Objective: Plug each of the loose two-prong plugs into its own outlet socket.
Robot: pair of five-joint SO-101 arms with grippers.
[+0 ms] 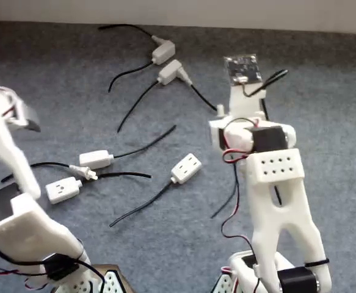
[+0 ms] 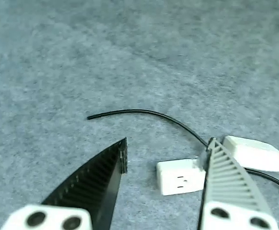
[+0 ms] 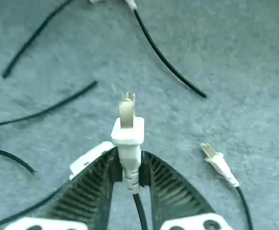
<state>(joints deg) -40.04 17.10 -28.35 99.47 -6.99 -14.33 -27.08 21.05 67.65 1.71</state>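
My right gripper [image 3: 128, 165] is shut on the cord end of a white two-prong plug [image 3: 128, 128], held above the carpet with its prongs pointing away. In the high view this plug [image 1: 220, 111] sits at the tip of the right arm. Another loose plug [image 3: 218, 163] lies on the carpet close by. My left gripper [image 2: 168, 143] is open above a white outlet socket [image 2: 180, 176], which lies on the carpet between its fingers. In the high view this socket [image 1: 62, 190] is at the left, and a second outlet socket [image 1: 187, 168] lies mid-table.
A white corded block [image 2: 252, 152] lies just beyond the left socket, with a small plug [image 1: 83, 172] beside it. Two more white corded pieces [image 1: 163, 52] [image 1: 171, 73] lie at the back. Black cords [image 1: 138, 207] trail across the grey carpet.
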